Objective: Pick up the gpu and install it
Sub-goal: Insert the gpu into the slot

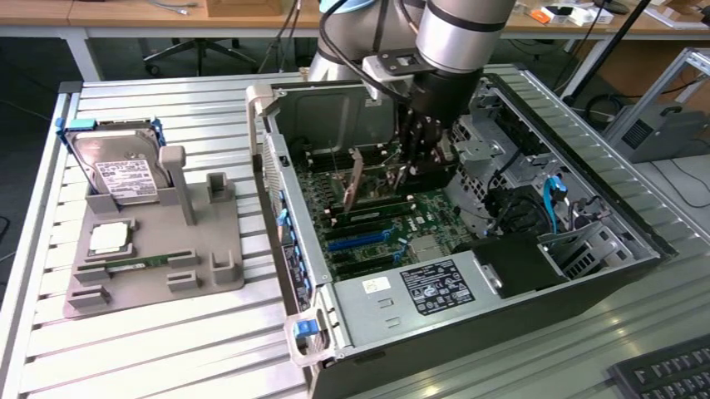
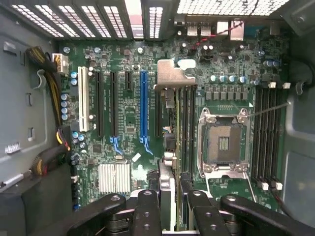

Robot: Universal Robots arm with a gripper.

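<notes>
- The black multi-fingered end effector (image 2: 170,209) is inside the open dark computer tower case (image 1: 577,287), closed on the gpu (image 2: 173,123), a thin green card seen edge-on with a bent silver metal end bracket (image 2: 173,73) at its far end.
- In the exterior view the card (image 1: 352,184) hangs upright under the arm, above the green motherboard (image 1: 377,229) and apparently not yet seated, though I cannot tell how close its lower edge is to the board.
- In the wrist view the card's edge lies just beside the long blue expansion slot (image 2: 143,105), between it and the square silver processor socket (image 2: 222,142); which slot it sits over is hard to tell.
- To do this step well, in my judgement, the card's bottom edge should run parallel to the chosen slot along its full length before any downward push.
- The bracket should line up with the rear opening of the case, so that it slides down without catching.
- The descent is best kept straight and vertical, as a tilt could jam one end.
- The grey holder tray (image 1: 155,249) on the ribbed metal worktop (image 1: 166,349) carries the silver hard drive (image 1: 125,176), well apart from the work.
</notes>
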